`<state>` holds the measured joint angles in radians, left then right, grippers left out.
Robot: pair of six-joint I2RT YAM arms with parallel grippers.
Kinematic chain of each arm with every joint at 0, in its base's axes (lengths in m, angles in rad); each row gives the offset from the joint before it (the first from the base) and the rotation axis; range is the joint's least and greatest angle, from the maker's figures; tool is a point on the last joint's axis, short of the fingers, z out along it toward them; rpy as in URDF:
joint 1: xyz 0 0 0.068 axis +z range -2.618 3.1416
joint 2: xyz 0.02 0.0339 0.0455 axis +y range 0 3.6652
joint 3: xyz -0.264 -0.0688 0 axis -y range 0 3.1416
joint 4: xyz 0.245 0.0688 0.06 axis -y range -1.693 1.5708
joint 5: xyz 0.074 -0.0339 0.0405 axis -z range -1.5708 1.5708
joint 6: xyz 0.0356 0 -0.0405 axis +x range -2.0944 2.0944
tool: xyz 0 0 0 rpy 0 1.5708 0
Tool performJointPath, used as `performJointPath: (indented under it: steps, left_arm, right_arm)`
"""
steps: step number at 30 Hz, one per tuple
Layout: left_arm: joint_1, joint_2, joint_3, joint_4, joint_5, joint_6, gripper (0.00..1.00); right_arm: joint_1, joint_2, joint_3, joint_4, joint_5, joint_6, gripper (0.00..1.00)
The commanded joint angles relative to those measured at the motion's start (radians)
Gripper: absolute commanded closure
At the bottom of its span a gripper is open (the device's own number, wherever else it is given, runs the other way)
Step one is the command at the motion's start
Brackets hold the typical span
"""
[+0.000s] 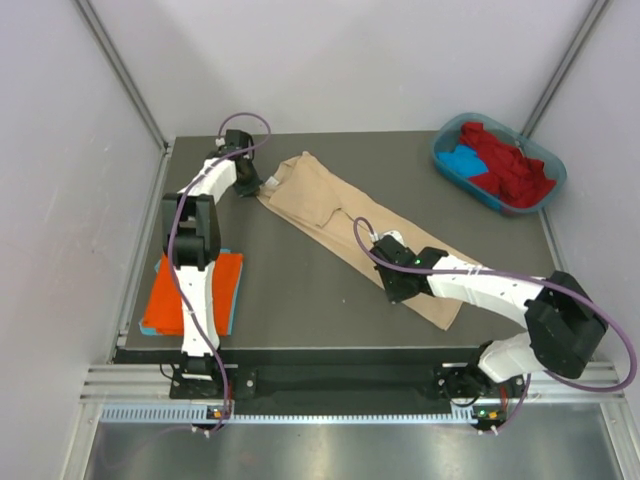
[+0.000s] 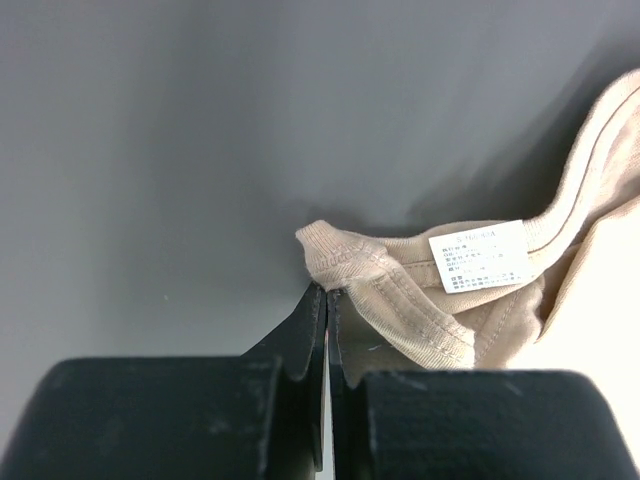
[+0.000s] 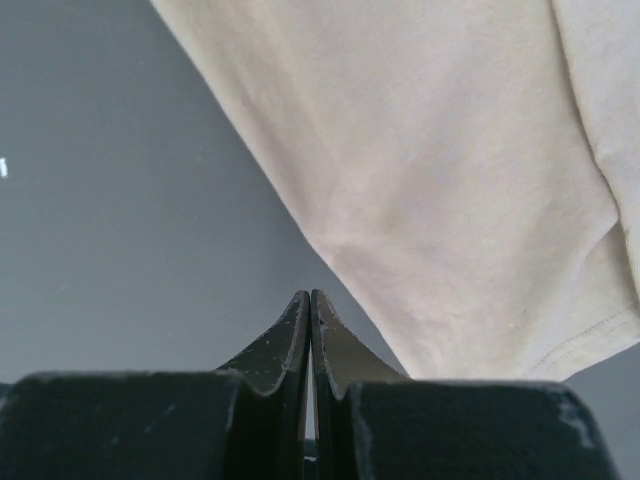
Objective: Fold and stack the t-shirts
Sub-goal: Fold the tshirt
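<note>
Robot lab cell: white panel walls [image 1: 60,150], aluminium rails [image 1: 120,385], dark table [image 1: 300,290]

A small white label [image 2: 483,257] at the neck band of the beige-tan t-shirt [image 2: 410,305] carries the only print in sight. In the left wrist view it shows several short lines of dark characters, too small and blurred for any word, number or brand to be made out. In the right wrist view a tiny white mark [image 3: 4,167] sits at the picture's left edge on the dark desk [image 3: 120,250]. Whether it is a character cannot be told. The top view offers no legible lettering on anything.
</note>
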<state>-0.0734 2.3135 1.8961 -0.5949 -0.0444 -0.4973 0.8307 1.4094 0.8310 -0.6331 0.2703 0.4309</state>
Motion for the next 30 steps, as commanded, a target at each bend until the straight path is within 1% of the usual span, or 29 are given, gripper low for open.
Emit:
performJointPath:
  steps: [1, 3, 7, 9, 10, 12, 13, 14, 15, 16, 17, 18, 19, 22, 23, 25, 27, 29, 30]
  left_arm:
    - [0.009, 0.033, 0.031, 0.033, -0.037, 0.037, 1.00]
    - [0.009, 0.038, 0.037, 0.049, -0.025, 0.045, 1.00]
    - [0.011, 0.072, 0.087, 0.072, -0.012, 0.060, 1.00]
    - [0.020, 0.087, 0.115, 0.076, -0.006, 0.062, 1.00]
    - [0.026, 0.104, 0.129, 0.078, 0.000, 0.060, 1.00]
    - [0.043, 0.116, 0.156, 0.110, 0.032, 0.052, 1.00]
    - [0.049, 0.127, 0.165, 0.127, 0.040, 0.037, 1.00]
    - [0.060, 0.138, 0.170, 0.171, 0.111, 0.011, 1.00]
    - [0.066, 0.138, 0.173, 0.194, 0.150, 0.011, 1.00]
    - [0.066, 0.150, 0.190, 0.220, 0.184, -0.024, 1.00]
    - [0.090, 0.161, 0.201, 0.243, 0.214, -0.043, 1.00]
    - [0.096, 0.179, 0.213, 0.286, 0.285, -0.079, 1.00]
    - [0.106, 0.185, 0.240, 0.302, 0.316, -0.098, 0.97]
    - [0.116, 0.173, 0.273, 0.313, 0.403, -0.150, 0.81]
    - [0.119, 0.156, 0.267, 0.314, 0.408, -0.153, 0.70]
    - [0.119, 0.094, 0.241, 0.271, 0.356, -0.135, 0.60]
    - [0.118, 0.026, 0.212, 0.245, 0.309, -0.106, 0.54]
    - [0.118, -0.023, 0.141, 0.210, 0.256, -0.089, 0.52]
    - [0.118, -0.081, 0.076, 0.202, 0.242, -0.078, 0.52]
  right_arm:
    - [0.027, -0.033, -0.009, 0.009, -0.045, 0.014, 1.00]
    - [0.034, -0.023, -0.006, 0.019, -0.051, 0.023, 1.00]
    - [0.039, -0.033, 0.014, 0.021, -0.004, 0.063, 0.99]
    - [0.038, -0.055, 0.026, 0.004, 0.023, 0.092, 0.94]
    - [0.038, -0.064, 0.043, -0.003, 0.042, 0.101, 0.88]
    - [0.038, -0.101, 0.057, -0.016, 0.055, 0.121, 0.85]
    - [0.038, -0.115, 0.069, -0.019, 0.067, 0.129, 0.82]
    - [0.038, -0.142, 0.080, -0.023, 0.072, 0.141, 0.82]
    - [0.038, -0.156, 0.080, -0.025, 0.078, 0.147, 0.81]
    - [0.036, -0.168, 0.091, -0.027, 0.096, 0.155, 0.80]
    - [0.036, -0.182, 0.098, -0.034, 0.107, 0.163, 0.80]
    - [0.036, -0.208, 0.109, -0.036, 0.130, 0.173, 0.80]
    - [0.036, -0.222, 0.114, -0.037, 0.141, 0.178, 0.79]
    - [0.035, -0.266, 0.141, -0.040, 0.173, 0.181, 0.75]
    - [0.035, -0.273, 0.149, -0.048, 0.179, 0.180, 0.74]
    - [0.031, -0.283, 0.177, -0.054, 0.179, 0.174, 0.71]
    - [0.030, -0.280, 0.189, -0.057, 0.173, 0.167, 0.64]
    - [0.031, -0.268, 0.194, -0.059, 0.173, 0.166, 0.62]
    - [0.030, -0.265, 0.194, -0.057, 0.168, 0.166, 0.61]
